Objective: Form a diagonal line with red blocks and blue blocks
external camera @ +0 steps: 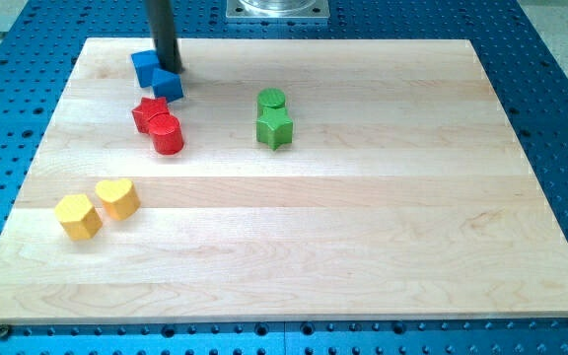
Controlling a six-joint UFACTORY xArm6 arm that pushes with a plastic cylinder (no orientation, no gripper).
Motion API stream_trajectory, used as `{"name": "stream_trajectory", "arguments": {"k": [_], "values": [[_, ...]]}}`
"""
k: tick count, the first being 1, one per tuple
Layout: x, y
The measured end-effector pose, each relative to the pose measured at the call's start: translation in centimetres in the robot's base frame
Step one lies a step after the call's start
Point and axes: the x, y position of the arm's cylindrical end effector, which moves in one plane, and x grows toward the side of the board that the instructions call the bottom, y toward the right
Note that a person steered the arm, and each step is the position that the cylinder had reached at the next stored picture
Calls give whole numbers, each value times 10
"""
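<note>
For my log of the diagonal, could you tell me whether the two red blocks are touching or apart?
Touching: the red star block and the red cylinder show no board between them.

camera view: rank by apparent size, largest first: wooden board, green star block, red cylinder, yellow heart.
1. wooden board, by far the largest.
2. green star block, yellow heart and red cylinder look too alike to rank; the heart also sits nearer the view's bottom, so its size is unsure.

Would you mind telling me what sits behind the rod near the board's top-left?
My tip rests among the blue blocks. One shows at its left, another below it. The rod leaves their meeting edges in view.
</note>
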Motion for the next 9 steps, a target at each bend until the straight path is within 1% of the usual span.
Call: {"name": "stream_trajectory", "arguments": {"k": [1,2,3,4,5,6,7,9], "values": [[39,34],[57,7],[55,-28],[38,-39],[49,-10],[28,-10],[28,-20],[31,-19]]}}
